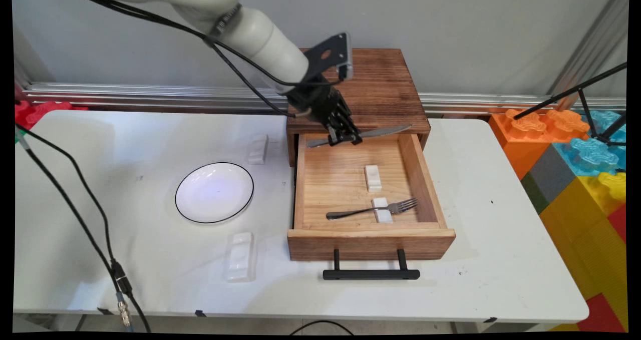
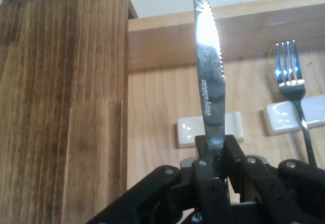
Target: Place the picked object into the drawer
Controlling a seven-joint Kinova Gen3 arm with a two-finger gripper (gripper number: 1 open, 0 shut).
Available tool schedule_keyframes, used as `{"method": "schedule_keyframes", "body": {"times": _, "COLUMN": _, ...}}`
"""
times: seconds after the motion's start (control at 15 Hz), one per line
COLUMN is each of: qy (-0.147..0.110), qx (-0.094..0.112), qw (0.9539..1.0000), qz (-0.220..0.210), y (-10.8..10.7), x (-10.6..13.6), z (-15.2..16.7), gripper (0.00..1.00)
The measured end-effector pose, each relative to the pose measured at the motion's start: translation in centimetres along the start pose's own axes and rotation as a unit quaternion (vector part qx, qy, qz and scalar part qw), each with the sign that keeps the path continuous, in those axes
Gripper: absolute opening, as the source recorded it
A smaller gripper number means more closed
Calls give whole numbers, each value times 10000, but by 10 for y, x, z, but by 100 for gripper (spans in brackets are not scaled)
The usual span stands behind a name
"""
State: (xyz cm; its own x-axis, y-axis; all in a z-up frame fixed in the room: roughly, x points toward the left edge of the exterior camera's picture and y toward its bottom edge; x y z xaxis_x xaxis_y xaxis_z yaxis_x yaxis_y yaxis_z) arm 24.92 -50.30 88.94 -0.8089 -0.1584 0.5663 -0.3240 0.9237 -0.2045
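White plate (image 1: 214, 192), black-rimmed, on table (image 1: 501, 260), left. Steel knife (image 1: 380, 131), serrated edge, lettered Royalstar, pinched mid-length by pincer (image 1: 344, 138), held level over open wooden drawer (image 1: 368, 240), rear end. Fork (image 1: 373, 210) in drawer across white rest (image 1: 382, 210), nearer front.

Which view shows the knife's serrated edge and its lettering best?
The hand view: the knife fills the middle, so its serrated edge and the word Royalstar are readable, with the tool shut on it near the handle. The main view shows the whole knife lying crosswise over the back of the open drawer, but no such detail.
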Motion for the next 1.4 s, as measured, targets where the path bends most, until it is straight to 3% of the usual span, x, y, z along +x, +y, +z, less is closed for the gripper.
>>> {"method": "schedule_keyframes", "body": {"times": 0.53, "qy": 9, "qx": -6, "qw": 10000, "qz": 59, "y": 6, "x": -5, "z": 48, "gripper": 0}}
{"method": "schedule_keyframes", "body": {"times": 1.4, "qy": -173, "qx": 11, "qw": 9998, "qz": 97, "y": 9, "x": -26, "z": 86, "gripper": 0}}
